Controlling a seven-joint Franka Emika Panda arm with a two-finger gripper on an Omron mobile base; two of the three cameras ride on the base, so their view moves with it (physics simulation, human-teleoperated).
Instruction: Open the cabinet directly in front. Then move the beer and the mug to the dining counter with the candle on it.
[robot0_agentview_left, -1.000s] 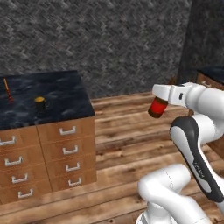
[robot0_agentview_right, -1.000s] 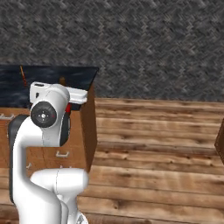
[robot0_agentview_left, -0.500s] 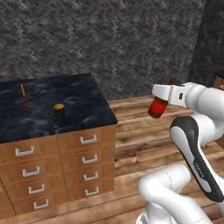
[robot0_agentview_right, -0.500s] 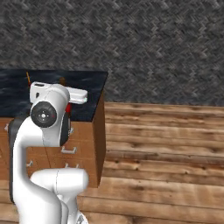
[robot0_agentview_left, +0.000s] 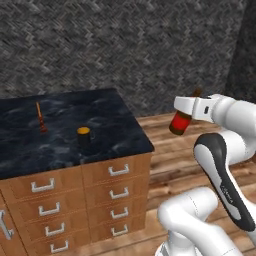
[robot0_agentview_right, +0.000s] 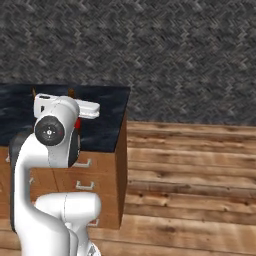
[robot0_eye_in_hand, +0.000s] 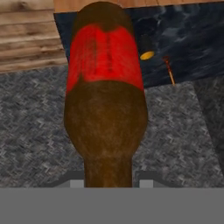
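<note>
Rendered kitchen — stone-topped dining counter over wooden drawers, plank floor.

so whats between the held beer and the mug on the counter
Nothing stands between them. In the left base view, the beer hangs in the gripper beyond the dining counter edge; only bare black top separates it from the mug.

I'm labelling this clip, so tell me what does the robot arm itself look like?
The arm is glossy white with rounded, tube-like links and a dark grey band bearing small white lettering on one link. In the right base view a round dark joint cap has a pale centre. The hand is a white, boxy block.
</note>
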